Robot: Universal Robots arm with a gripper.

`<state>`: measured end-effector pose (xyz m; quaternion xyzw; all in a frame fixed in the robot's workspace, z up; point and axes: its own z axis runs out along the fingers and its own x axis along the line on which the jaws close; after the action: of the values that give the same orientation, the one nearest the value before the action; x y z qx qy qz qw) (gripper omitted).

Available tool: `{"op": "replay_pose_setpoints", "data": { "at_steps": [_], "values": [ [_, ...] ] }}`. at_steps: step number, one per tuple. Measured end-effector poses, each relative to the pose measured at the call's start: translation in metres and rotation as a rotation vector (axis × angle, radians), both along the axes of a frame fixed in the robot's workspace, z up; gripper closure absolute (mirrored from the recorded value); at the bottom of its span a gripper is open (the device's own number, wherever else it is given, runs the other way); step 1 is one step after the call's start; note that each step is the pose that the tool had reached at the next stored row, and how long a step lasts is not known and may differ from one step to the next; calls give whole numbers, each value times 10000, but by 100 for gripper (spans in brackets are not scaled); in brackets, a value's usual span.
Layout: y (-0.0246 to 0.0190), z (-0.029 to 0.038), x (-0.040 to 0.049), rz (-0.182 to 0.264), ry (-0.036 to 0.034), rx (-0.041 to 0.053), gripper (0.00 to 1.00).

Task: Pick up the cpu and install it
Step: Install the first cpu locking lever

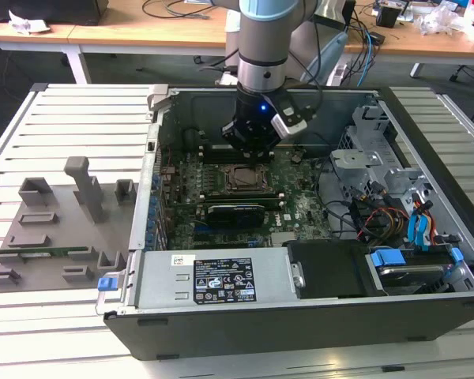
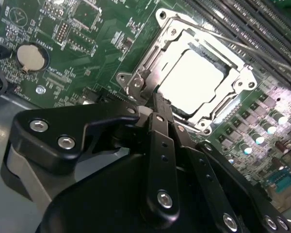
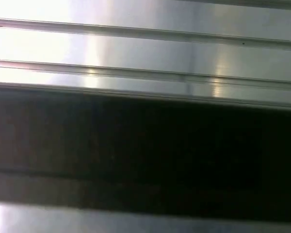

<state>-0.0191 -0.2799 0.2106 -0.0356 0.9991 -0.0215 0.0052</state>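
Now cpu sits in socket frame, gripper just above, shut on nothing, RAM slots beside.

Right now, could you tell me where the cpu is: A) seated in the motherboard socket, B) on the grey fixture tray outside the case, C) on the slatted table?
A: in the second wrist view the cpu lies flat inside the socket frame.

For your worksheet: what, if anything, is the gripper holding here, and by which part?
Nothing. The gripper is shut with nothing between its fingers, above the cpu lying in its socket.
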Motion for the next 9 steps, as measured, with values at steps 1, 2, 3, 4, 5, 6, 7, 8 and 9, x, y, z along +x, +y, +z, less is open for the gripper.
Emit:
{"op": "replay_pose_setpoints", "data": {
  "at_steps": [1,2,3,4,5,6,7,8,9],
  "values": [
    [-16,2,0,0,0,-19,89],
    [-26,4,0,0,0,-31,89],
    [-33,6,0,0,0,-42,89],
    [-39,10,0,0,0,-56,89],
    [-44,17,0,0,1,-72,89],
    [-54,34,0,0,0,-99,89],
    [-59,45,0,-1,0,-111,89],
    [-61,51,0,-1,0,-118,89],
    [-63,60,0,-1,0,-130,89]
  ]
}}
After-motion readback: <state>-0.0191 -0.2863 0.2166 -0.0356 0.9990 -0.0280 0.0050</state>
